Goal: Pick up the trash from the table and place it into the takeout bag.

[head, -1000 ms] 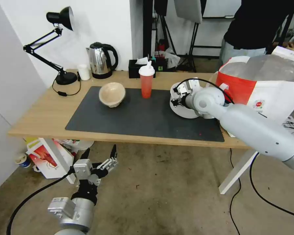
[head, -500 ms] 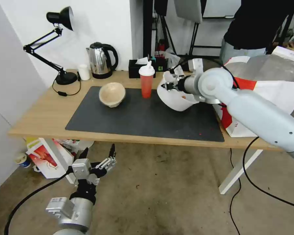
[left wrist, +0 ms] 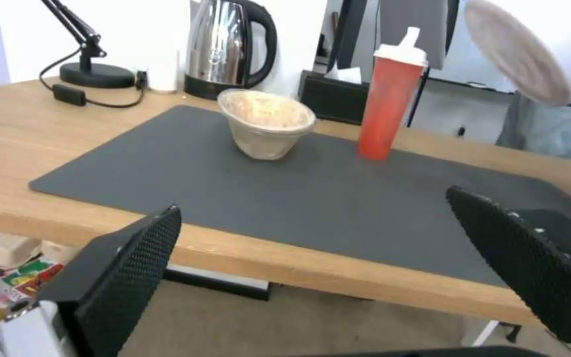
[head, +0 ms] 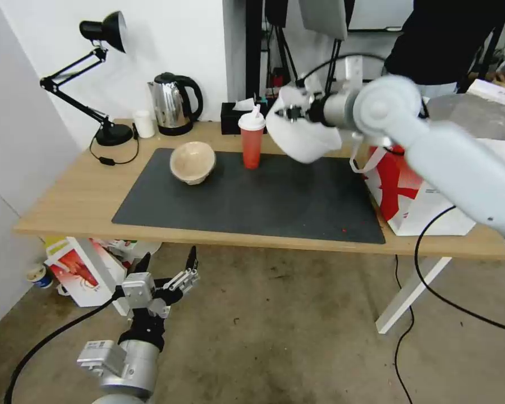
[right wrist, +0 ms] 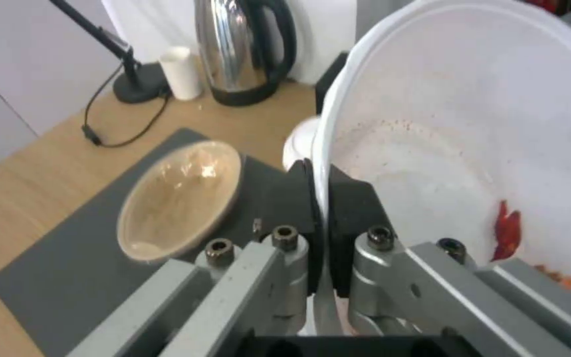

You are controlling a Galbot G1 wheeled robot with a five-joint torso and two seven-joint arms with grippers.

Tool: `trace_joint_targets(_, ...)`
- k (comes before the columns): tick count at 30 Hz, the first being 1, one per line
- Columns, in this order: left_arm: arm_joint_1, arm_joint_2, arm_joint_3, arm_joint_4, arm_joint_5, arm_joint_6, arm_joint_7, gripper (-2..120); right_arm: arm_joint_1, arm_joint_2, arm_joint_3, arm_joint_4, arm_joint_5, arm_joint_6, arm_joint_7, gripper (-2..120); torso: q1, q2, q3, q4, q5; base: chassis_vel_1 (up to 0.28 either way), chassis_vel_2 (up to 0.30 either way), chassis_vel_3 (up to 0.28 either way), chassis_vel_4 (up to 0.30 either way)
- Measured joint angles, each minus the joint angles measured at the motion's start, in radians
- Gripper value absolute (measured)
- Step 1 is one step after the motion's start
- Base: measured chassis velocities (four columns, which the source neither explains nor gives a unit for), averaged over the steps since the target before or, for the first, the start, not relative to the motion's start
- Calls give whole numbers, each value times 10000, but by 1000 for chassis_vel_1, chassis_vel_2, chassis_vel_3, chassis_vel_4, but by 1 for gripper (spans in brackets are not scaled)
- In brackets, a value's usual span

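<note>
— Two pieces of trash are sitting on the surface [head: 78,191], yes? Where is the third?

— I am gripping it. My right pincer [head: 290,114] is clamped on the rim of the wide white bowl [head: 303,134], one finger inside the wall and one outside, and I am carrying the bowl tilted in the air above the far right part of the dark grey mat [head: 247,196]. Red scraps [right wrist: 507,230] are clinging to its inner wall.

— And the two on the mat?

— The beige paper bowl [head: 192,161] is standing upright on the mat's far left part, its mouth turned up. The red cup [head: 252,141] with its white lid is standing upright near the mat's far edge, between the beige bowl and the white bowl I am lifting.

— Where is the takeout bag?

— The takeout bag [head: 426,196] is standing at the right end of the surface, just beside the mat's right edge, red panel facing the mat, under my right arm.

— Your other arm?

— My left pincer [head: 168,268] is held level in front of the surface, a little above the height of its near edge, with its fingers [left wrist: 124,277] spread apart and nothing between them.
</note>
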Motion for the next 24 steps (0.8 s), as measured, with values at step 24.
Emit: trace_joint_targets(24,-29,71,-16,-69,-57,-41,-77,100,2665,-71,-1089,-1203,449,-8,-234,0,0,0,0,0,0,0,0,0,0)
